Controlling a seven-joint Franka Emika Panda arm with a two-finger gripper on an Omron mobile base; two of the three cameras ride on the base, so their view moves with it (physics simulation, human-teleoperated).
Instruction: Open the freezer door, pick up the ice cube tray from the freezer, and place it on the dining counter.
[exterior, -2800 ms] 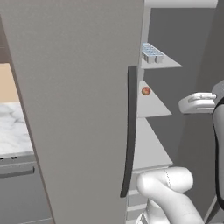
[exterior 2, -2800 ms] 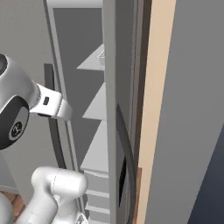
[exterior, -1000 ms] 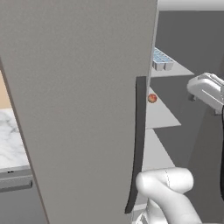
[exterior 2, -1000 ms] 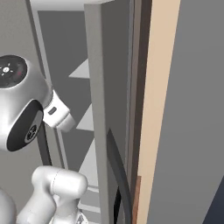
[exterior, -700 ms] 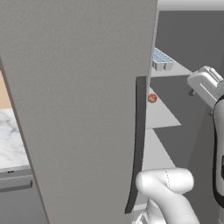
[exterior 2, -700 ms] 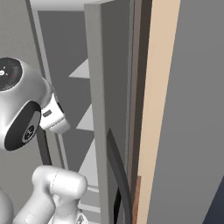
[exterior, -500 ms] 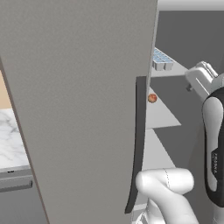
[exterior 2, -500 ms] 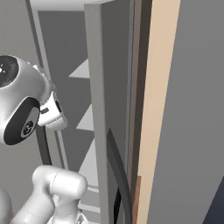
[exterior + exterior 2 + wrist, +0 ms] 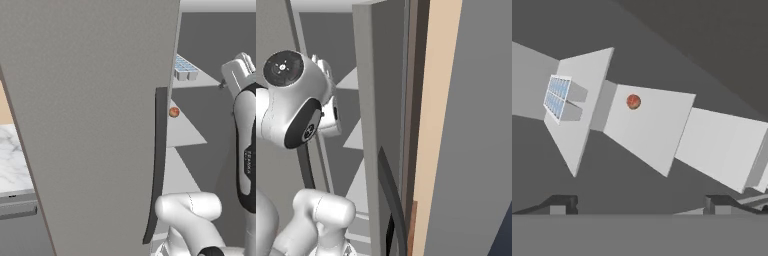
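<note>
The freezer door [image 9: 90, 120] stood swung wide, its broad grey panel taking up most of the left base view and cutting off the lower shelves behind it; one long dark handle [image 9: 156, 165] ran down its free edge; to the panel's left a strip of marble worktop [image 9: 12, 160] showed above a grey cabinet front. Inside the freezer [image 9: 215, 45], against a dark back wall, one ice cube tray [image 9: 183, 66] sat on the top pale shelf [image 9: 200, 82], close to that shelf's door-side end; one small round red-orange item [image 9: 173, 112] lay on the shelf just below, well apart from the tray. The hand view, rolled sideways, counted three pale shelves in a row: the tray [image 9: 559, 96] on the first, the red-orange item [image 9: 633, 101] on the second [image 9: 652, 127], the third [image 9: 722, 145] bare; nothing stood between the hand and the tray. The gripper [image 9: 641, 204] hung short of the shelves with its two dark fingertips [image 9: 562, 204] set far apart and nothing between them, touching neither tray nor shelf. In the right base view the door's edge [image 9: 367, 130] rose beside a tan panel [image 9: 438, 120], with the white arm [image 9: 293, 100] reaching in on its left; the tray was hidden there.
</note>
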